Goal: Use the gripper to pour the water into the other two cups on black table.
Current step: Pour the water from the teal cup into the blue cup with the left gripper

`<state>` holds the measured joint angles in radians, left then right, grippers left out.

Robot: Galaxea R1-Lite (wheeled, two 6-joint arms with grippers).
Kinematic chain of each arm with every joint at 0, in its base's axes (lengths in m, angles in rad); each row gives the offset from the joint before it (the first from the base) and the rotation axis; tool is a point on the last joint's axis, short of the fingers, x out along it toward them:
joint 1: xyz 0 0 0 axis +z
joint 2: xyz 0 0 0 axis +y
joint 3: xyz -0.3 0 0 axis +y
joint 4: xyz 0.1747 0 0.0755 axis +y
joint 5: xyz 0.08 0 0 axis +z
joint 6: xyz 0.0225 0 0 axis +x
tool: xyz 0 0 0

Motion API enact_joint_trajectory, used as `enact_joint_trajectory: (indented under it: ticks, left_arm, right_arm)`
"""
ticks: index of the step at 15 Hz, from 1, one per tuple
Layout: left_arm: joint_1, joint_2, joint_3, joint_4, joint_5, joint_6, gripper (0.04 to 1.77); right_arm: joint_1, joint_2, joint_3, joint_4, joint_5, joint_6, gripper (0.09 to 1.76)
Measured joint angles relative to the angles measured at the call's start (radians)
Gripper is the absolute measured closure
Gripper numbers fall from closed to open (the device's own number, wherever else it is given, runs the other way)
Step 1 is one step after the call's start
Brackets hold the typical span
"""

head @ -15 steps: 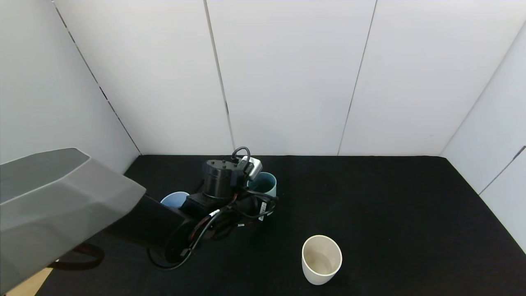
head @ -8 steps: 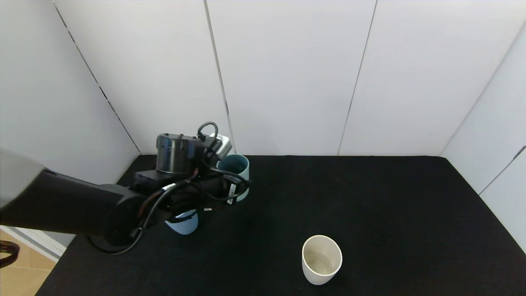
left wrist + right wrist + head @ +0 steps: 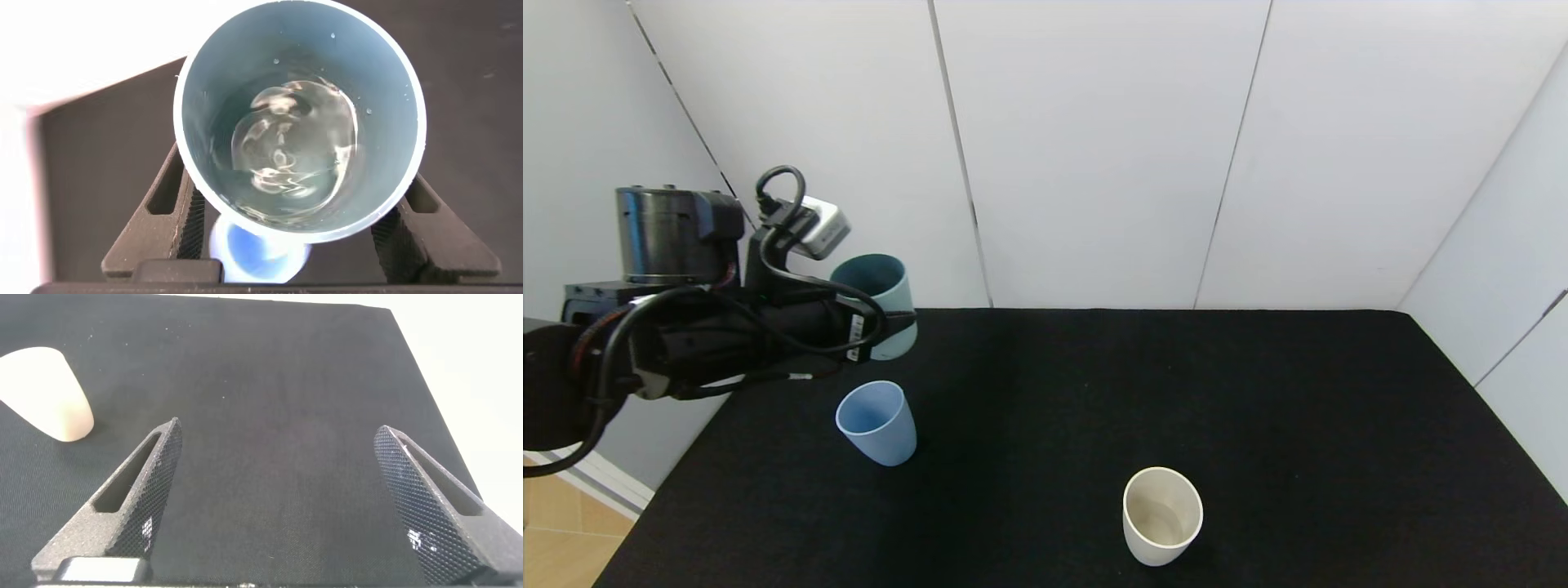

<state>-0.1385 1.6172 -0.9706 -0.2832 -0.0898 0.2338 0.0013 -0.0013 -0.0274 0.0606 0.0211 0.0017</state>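
Note:
My left gripper (image 3: 882, 322) is shut on the teal-green cup (image 3: 876, 304) and holds it upright, high above the black table (image 3: 1258, 408) at its far left corner. In the left wrist view the cup (image 3: 392, 106) fills the frame between the fingers (image 3: 167, 204), with clear water (image 3: 290, 151) glinting inside. The light blue cup (image 3: 876, 422) stands on the table below and slightly nearer; it also shows under the held cup in the left wrist view (image 3: 253, 253). The cream-white cup (image 3: 1161, 514) stands at front centre-right and shows in the right wrist view (image 3: 45, 392). My right gripper (image 3: 282, 478) is open and empty above the table.
White panel walls (image 3: 1094, 147) enclose the table at the back and on both sides. The table's left edge (image 3: 645, 523) drops to a wooden floor.
My left gripper has lifted the teal-green cup off the table and carried it up and to the left. The light blue cup, hidden behind the arm before, now stands in full view.

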Motion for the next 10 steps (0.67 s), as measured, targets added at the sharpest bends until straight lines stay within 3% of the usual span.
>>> enact_joint_trajectory:
  ticks: [6, 10]
  left_arm:
    - [0.264, -0.129, 0.025, 0.122, -0.137, 0.164, 0.67]
    - [0.356, -0.169, 0.081, 0.149, -0.149, 0.286, 0.67]
  right_arm:
    - [0.0, 0.0, 0.0, 0.0, 0.0, 0.0, 0.14]
    - [0.0, 0.0, 0.0, 0.0, 0.0, 0.0, 0.14]
